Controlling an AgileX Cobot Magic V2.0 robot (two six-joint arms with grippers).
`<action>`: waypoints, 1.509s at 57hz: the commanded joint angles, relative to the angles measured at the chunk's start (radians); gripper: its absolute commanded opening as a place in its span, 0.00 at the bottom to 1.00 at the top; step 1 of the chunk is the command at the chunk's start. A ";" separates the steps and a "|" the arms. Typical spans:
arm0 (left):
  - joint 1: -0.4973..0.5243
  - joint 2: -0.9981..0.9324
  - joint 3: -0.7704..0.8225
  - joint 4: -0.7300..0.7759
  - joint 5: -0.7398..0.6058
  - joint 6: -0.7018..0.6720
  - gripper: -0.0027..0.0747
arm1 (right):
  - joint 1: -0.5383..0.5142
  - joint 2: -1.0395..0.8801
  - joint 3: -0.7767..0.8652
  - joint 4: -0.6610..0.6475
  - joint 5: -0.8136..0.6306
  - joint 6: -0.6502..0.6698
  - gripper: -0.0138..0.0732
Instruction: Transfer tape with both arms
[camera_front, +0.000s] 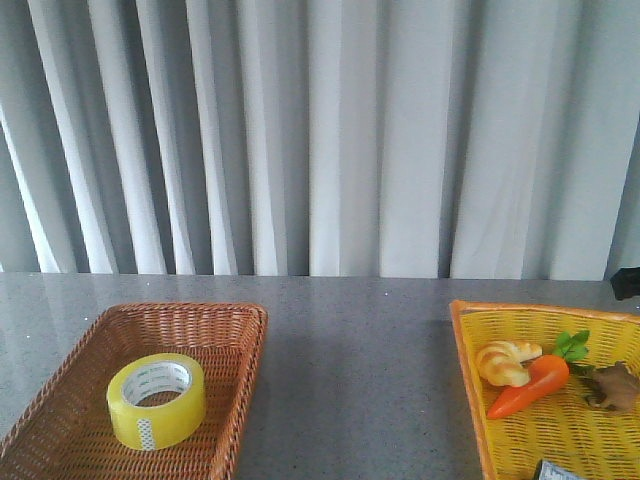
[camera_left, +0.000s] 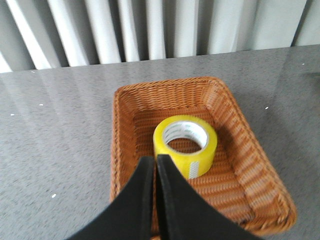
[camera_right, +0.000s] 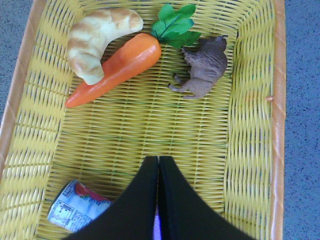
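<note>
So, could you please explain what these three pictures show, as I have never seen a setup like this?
It is a two-armed robot at a grey table. One picture looks forward over the table; the other two come from cameras on each wrist. The black wedges are the grippers, both closed and holding nothing. The left gripper hangs over a brown basket containing the tape. The right gripper hangs over a yellow basket holding a carrot, a croissant, a toy animal and a small can.

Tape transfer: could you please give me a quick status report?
Both grippers shut, empty: left gripper above the brown basket, right gripper over the yellow basket. Tape lies flat in the brown basket, untouched. Nothing blocking it.
</note>
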 joint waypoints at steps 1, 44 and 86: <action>0.000 -0.206 0.207 0.028 -0.211 -0.001 0.03 | -0.003 -0.032 -0.024 0.000 -0.038 -0.001 0.15; 0.120 -0.800 0.976 0.031 -0.601 -0.082 0.03 | -0.003 -0.032 -0.024 0.000 -0.038 -0.001 0.15; 0.120 -0.798 0.974 0.025 -0.602 -0.083 0.03 | -0.003 -0.032 -0.024 0.000 -0.039 -0.001 0.15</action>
